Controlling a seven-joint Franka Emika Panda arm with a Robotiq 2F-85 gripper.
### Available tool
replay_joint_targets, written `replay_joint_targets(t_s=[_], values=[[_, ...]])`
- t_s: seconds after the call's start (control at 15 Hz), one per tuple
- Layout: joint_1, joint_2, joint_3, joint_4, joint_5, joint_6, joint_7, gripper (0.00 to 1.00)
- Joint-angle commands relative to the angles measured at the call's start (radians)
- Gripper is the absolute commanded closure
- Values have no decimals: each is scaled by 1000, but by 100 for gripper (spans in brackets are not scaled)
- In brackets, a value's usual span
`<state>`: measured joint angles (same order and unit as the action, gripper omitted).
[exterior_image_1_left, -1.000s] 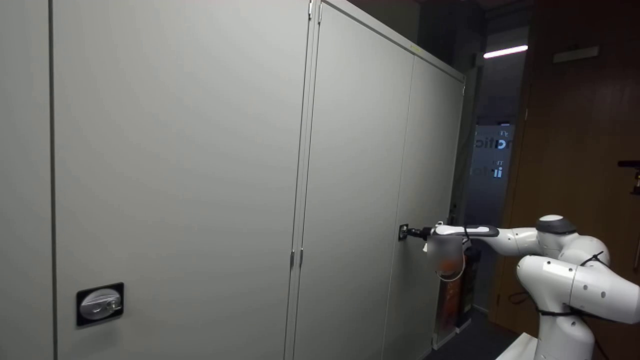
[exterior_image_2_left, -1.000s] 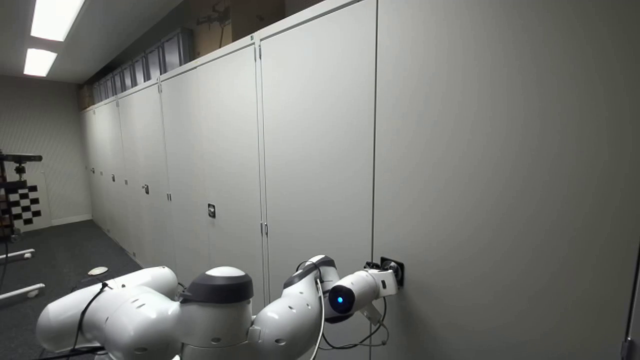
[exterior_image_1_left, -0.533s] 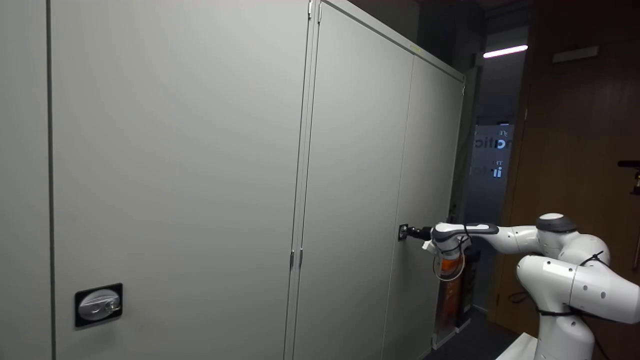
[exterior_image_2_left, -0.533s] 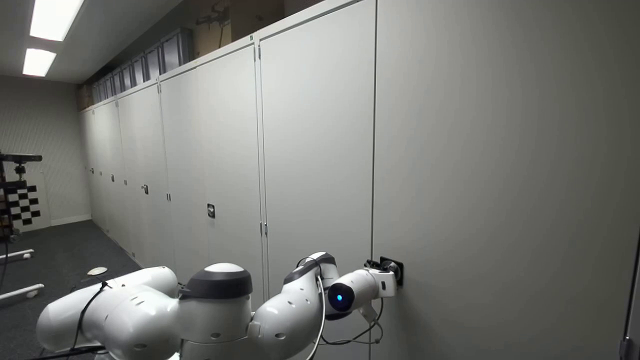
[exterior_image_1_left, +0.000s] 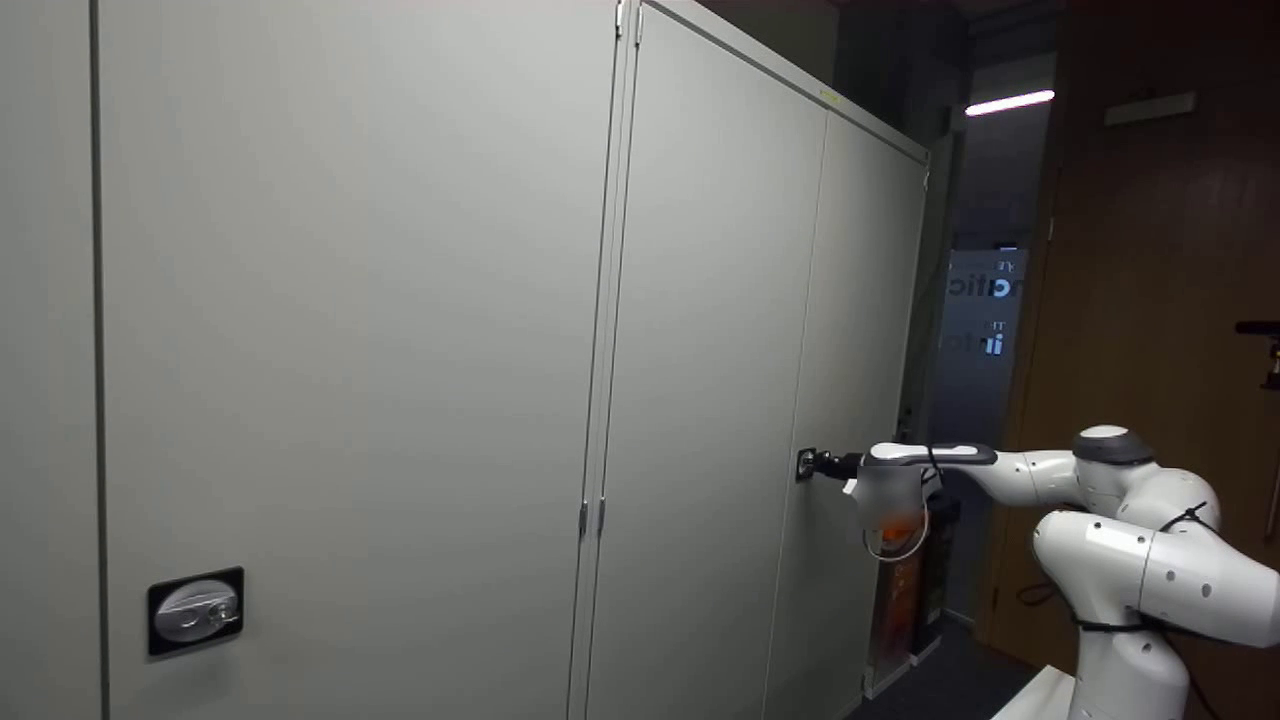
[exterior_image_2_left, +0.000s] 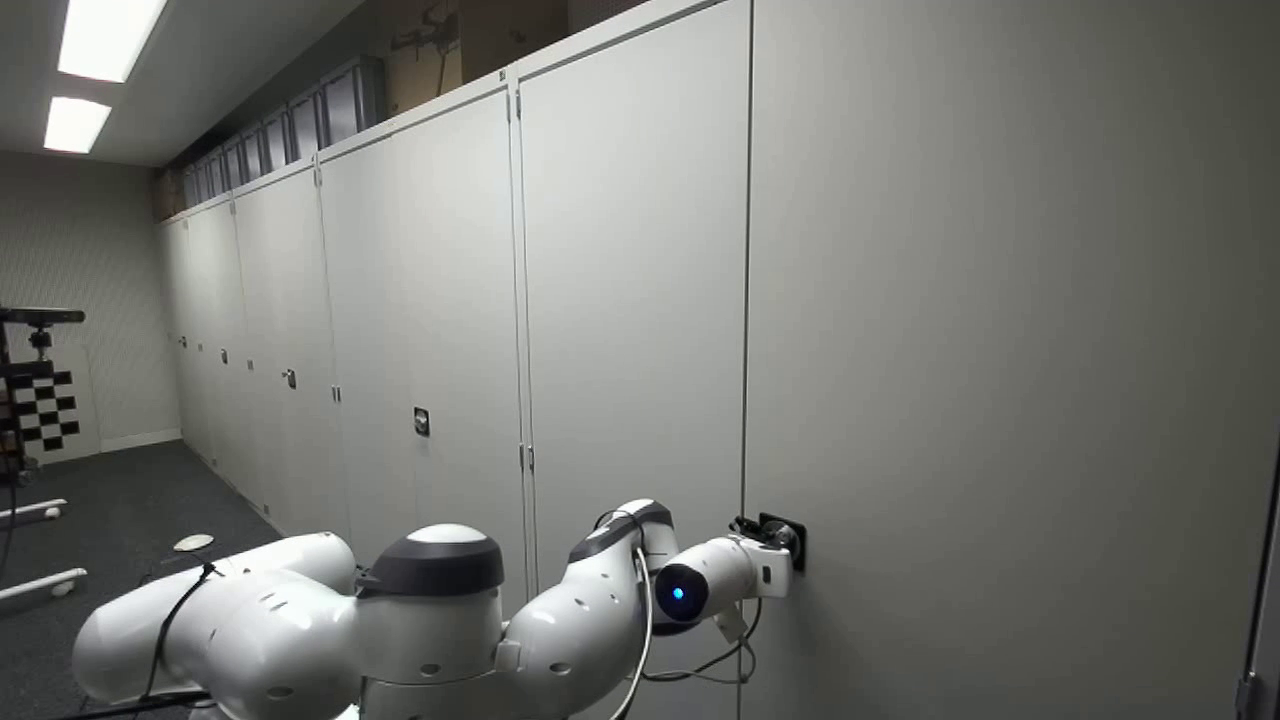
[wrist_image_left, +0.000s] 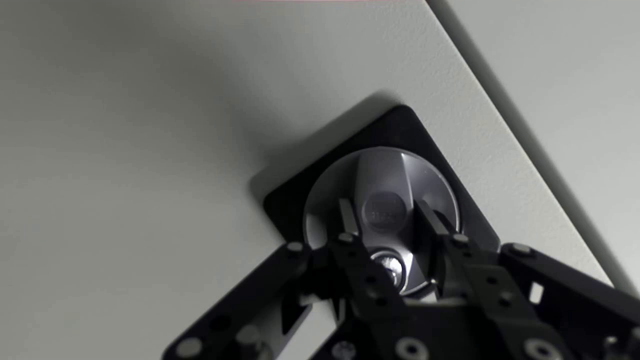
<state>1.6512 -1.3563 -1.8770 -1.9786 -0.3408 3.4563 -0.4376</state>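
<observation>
Silver metal handle, round, set in a square black plate, sits near the middle of my wrist view. Gripper is on it: fingers clamped on its raised middle, one to each side. Shiny round lock low on the handle, partly hidden behind the gripper. Plate is mounted on a pale grey cabinet door, close to its edge; a dark seam runs alongside, neighbouring door beyond.

In both exterior views the plate shows right at the gripper's end. Arm reaches about level toward the cabinet in an exterior view; a patch over its wrist is blurred, so I take no detail from there. Similar handle on a separate door nearer that camera, well apart from the one I grip. Past the cabinet's end, a lettered glass panel and a brown wooden door; a tube light glows above.

In an exterior view, a long row of cabinets runs off toward the far wall, grey bins standing on top. Loose cables hang below the wrist, where a blue light glows. Checkered board near that view's edge, well off, above dark carpet.
</observation>
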Motion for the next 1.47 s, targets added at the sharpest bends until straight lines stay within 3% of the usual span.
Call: replay_joint_targets(t_s=[0.0,1.4], values=[[-35,83,42,-105,73,-37,98,92],[-78,51,103,-74,161,-246,165,92]])
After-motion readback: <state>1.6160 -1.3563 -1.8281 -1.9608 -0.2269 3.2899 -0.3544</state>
